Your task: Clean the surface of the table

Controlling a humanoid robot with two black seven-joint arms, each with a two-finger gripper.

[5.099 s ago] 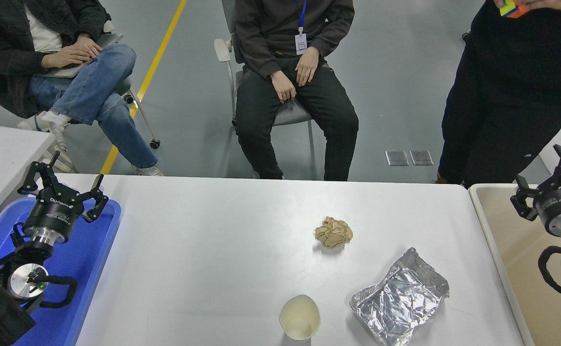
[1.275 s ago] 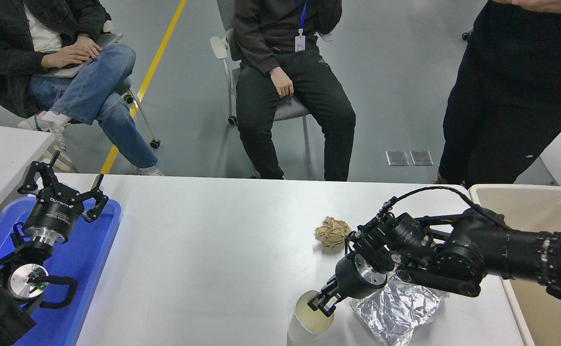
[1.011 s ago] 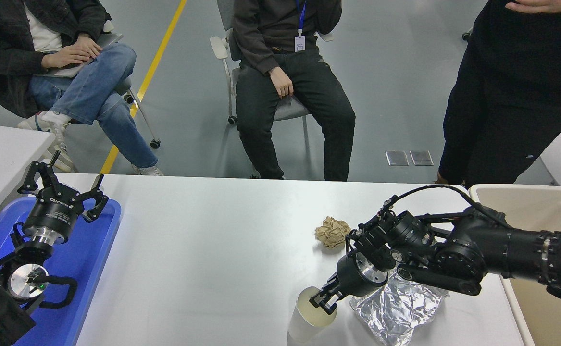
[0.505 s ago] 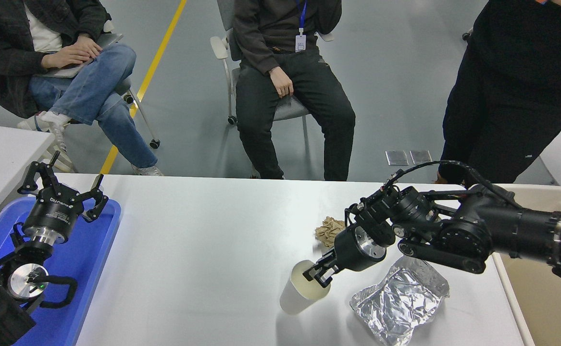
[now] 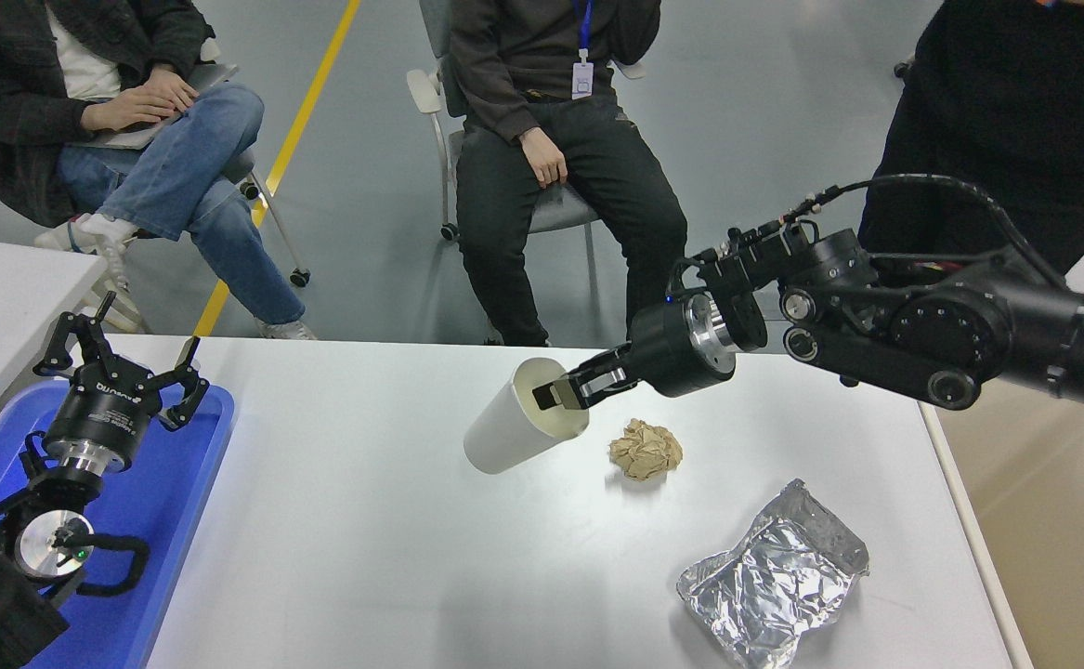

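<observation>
A white paper cup (image 5: 523, 416) is held tilted above the wide matte white table surface (image 5: 365, 520), its rim pinched between the closed fingers of the right gripper (image 5: 565, 390). The cup hangs just left of a crumpled brown paper ball (image 5: 645, 449), which lies on the table with a crinkled silver foil pouch (image 5: 773, 572) nearer and to the right. The beige bin (image 5: 1043, 520) stands at the table's right edge. The rim grip looks thin, so the cup is best carried smoothly to the bin and released only over it. The left gripper (image 5: 119, 358) is parked wide open over the blue plastic tray (image 5: 184, 483).
</observation>
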